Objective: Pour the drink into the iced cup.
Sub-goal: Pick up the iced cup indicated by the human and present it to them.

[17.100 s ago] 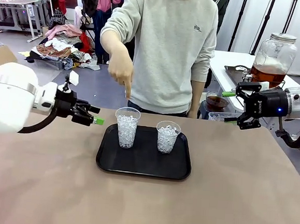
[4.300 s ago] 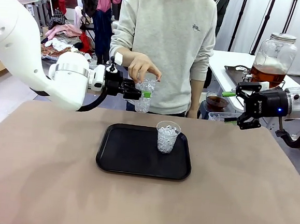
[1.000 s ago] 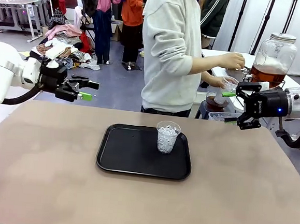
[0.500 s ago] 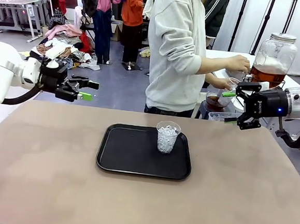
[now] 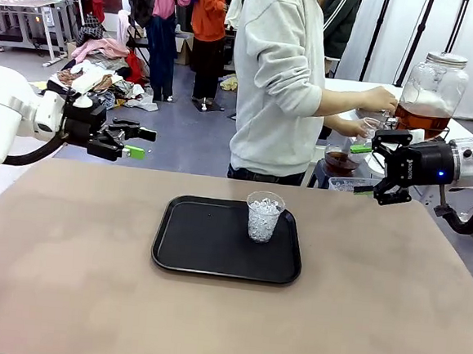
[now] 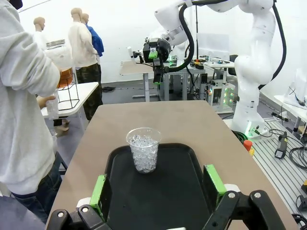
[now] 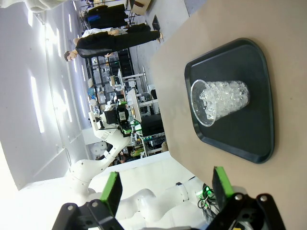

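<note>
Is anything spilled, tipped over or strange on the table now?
Nothing stands out. The iced cup stands upright on the black tray, and the brown tabletop around it looks dry.

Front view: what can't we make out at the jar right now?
- Held cup: too small, partly behind the person's lower hand; fill level unreadable.
- Jar tap: covered by the upper hand; flow unclear.
- Left wrist view: jar partly behind the person's sleeve.
</note>
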`<state>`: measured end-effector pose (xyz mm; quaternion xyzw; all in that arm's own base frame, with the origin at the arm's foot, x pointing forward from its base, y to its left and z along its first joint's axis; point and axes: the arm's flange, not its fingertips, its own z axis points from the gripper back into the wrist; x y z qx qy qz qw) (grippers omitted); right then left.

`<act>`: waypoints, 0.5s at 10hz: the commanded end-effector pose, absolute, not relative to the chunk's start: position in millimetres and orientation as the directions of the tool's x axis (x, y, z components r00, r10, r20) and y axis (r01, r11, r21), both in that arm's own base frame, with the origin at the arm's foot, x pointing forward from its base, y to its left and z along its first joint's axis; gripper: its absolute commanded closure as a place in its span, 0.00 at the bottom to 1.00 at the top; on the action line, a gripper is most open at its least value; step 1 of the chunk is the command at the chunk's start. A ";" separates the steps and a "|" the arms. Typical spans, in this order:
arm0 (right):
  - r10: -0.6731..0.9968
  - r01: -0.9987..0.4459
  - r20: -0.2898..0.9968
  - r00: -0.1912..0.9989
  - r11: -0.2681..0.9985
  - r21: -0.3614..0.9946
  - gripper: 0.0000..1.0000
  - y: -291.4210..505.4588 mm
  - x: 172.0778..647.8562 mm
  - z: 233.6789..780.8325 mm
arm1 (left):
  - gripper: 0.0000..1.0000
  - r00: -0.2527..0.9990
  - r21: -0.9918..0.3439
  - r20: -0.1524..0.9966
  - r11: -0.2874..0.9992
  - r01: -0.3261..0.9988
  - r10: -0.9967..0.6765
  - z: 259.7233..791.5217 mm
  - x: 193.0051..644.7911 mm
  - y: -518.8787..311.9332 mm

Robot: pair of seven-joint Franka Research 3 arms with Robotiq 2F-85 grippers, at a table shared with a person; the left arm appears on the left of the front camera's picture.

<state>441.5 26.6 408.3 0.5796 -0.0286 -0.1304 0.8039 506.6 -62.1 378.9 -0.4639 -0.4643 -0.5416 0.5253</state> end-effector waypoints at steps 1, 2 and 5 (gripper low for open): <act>-0.244 0.174 -0.102 0.964 0.294 0.940 0.00 27.2 442.1 409.6 | 0.00 -0.020 0.018 0.990 -0.010 1.000 -0.138 380.4 506.7 -61.5; -0.244 0.174 -0.102 0.964 0.294 0.940 0.00 27.2 442.1 409.6 | 0.00 -0.020 0.018 0.990 -0.010 1.000 -0.138 380.4 506.7 -61.5; -0.244 0.174 -0.102 0.964 0.294 0.940 0.00 27.2 442.1 409.6 | 0.00 -0.020 0.018 0.990 -0.010 1.000 -0.138 380.4 506.7 -61.5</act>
